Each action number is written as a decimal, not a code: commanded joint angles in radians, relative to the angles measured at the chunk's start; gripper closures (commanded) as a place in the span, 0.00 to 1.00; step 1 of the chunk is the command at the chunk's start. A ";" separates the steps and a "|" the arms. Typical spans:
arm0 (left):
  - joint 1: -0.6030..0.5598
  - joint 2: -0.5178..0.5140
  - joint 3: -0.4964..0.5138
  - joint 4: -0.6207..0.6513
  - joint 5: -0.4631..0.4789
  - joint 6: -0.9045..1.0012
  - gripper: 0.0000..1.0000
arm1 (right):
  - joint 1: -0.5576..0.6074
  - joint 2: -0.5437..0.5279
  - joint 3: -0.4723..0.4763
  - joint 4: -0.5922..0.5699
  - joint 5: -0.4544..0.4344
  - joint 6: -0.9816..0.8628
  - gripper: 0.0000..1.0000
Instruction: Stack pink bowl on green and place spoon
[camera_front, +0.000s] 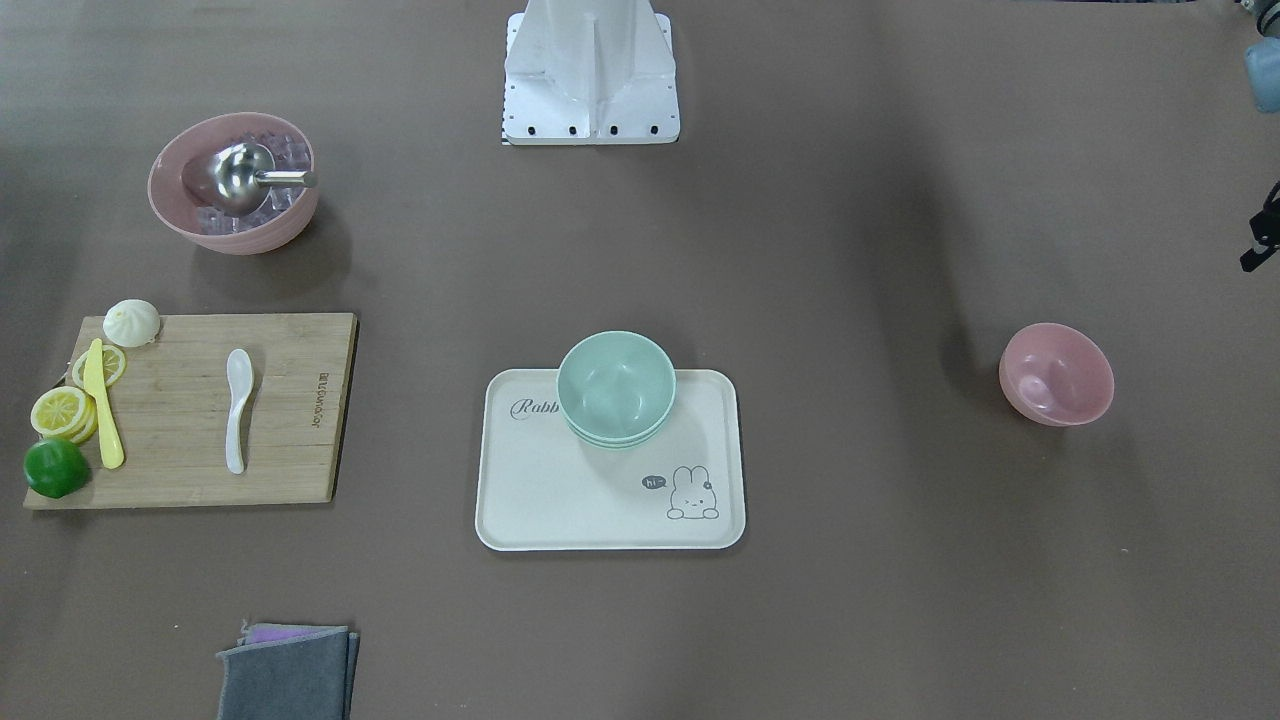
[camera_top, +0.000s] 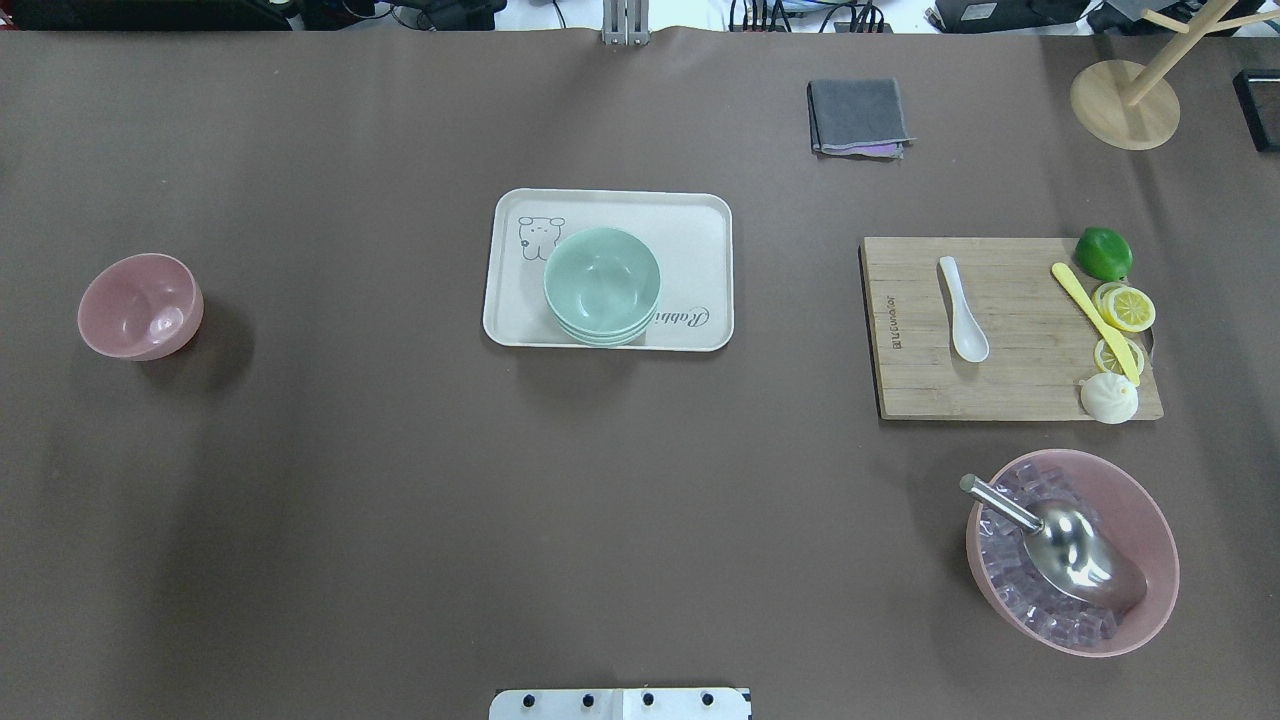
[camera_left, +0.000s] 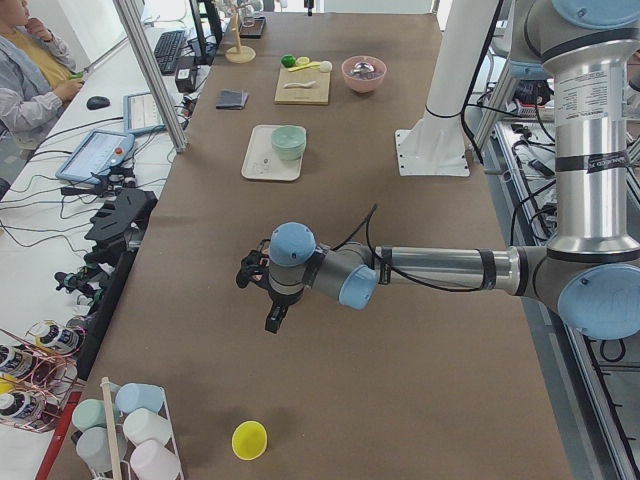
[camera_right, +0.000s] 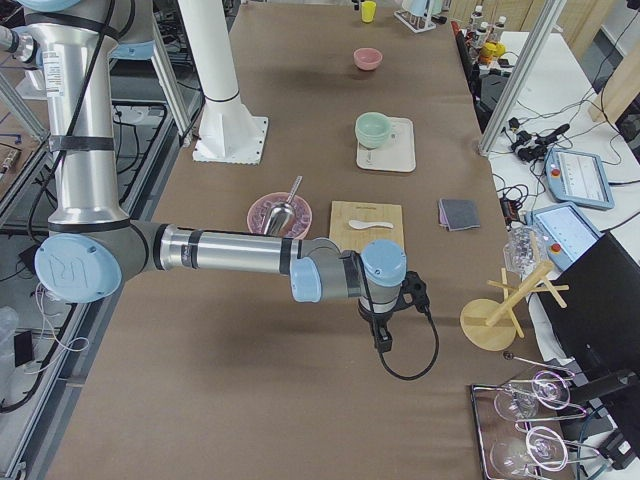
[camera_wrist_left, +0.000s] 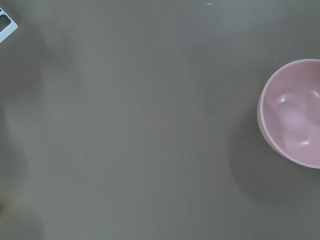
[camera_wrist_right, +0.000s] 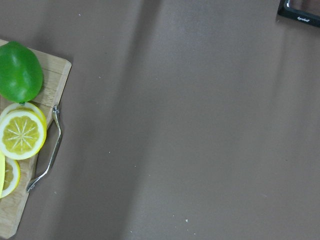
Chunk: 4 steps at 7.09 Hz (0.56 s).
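The empty pink bowl (camera_top: 140, 306) stands upright at the left end of the tabletop (camera_top: 400, 520), well apart from the green bowl (camera_top: 601, 280) on the central tray (camera_top: 700, 212); the white spoon (camera_top: 962, 320) lies on the cutting board (camera_top: 1010, 390) to the right. Both look light, stiff and smooth, so probably slippery: pinch the bowl over its rim and the spoon across its thin, low-lying handle. The left pincer (camera_left: 262, 298) hangs near the bowl and the right pincer (camera_right: 385, 330) beyond the board; I cannot tell whether either is open.
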<state>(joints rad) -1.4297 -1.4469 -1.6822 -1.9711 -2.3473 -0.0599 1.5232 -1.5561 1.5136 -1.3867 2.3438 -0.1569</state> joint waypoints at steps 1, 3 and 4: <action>0.002 -0.001 -0.004 -0.005 -0.001 -0.032 0.02 | 0.000 -0.001 0.000 0.000 0.003 0.003 0.00; 0.002 -0.001 -0.004 -0.012 -0.001 -0.075 0.02 | 0.000 0.001 0.002 0.000 0.006 0.007 0.00; 0.002 -0.001 -0.004 -0.029 -0.001 -0.066 0.02 | 0.000 0.002 0.002 0.002 0.006 0.031 0.00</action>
<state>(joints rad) -1.4283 -1.4480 -1.6864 -1.9856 -2.3484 -0.1253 1.5232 -1.5557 1.5150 -1.3864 2.3491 -0.1459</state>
